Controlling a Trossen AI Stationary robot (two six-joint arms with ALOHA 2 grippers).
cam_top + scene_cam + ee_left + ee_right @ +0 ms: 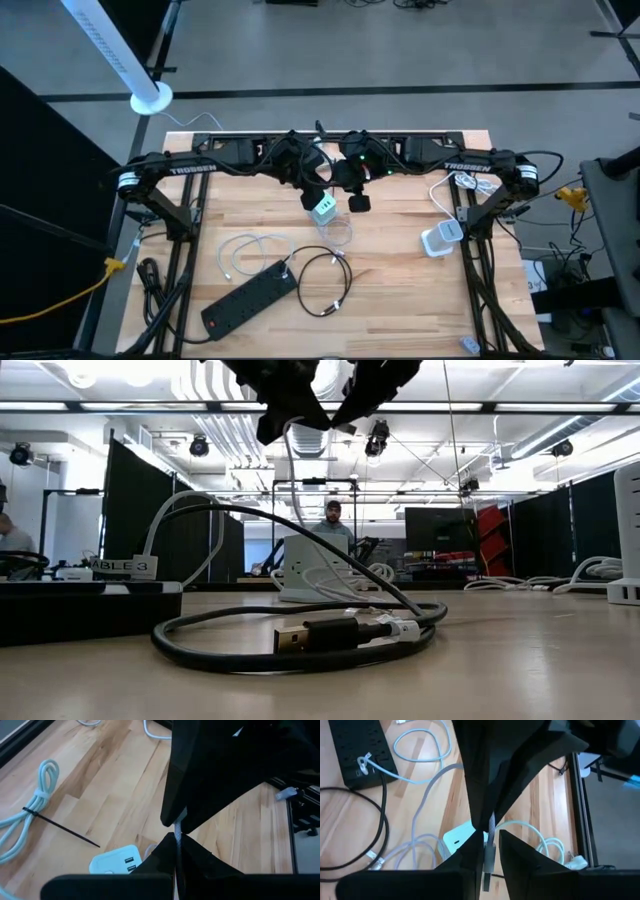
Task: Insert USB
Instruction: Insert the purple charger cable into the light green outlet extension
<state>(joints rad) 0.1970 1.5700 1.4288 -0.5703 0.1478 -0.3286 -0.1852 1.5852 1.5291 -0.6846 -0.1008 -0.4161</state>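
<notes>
Both arms meet over the middle of the table. My left gripper point(177, 839) is shut on a thin pale grey USB cable point(178, 851). My right gripper point(489, 849) faces it, closed on the same cable's grey plug point(489, 857). Both hang above a white charger block point(323, 210) that rests on the table with its USB ports point(131, 865) showing. The rest of the cable point(338, 232) lies in slack loops on the wood beside the charger. In the low view the cable point(291, 460) hangs down from the grippers at the top edge. My left gripper pinches the thin cable point(177, 831) between its two fingers, slanting down from the far side. The cable runs on toward the right gripper, clear of the table. My right gripper pinches the grey plug end point(490, 851) between its two fingers, slanting down; the plug lies along the fingers and is lifted clear above the charger.
A black power strip point(250, 298) lies near the front left, beside a black USB cable coil point(325, 285) and a white cable point(250, 255). A second white charger point(440, 240) stands at the right. A person point(333, 520) stands in the room beyond the table.
</notes>
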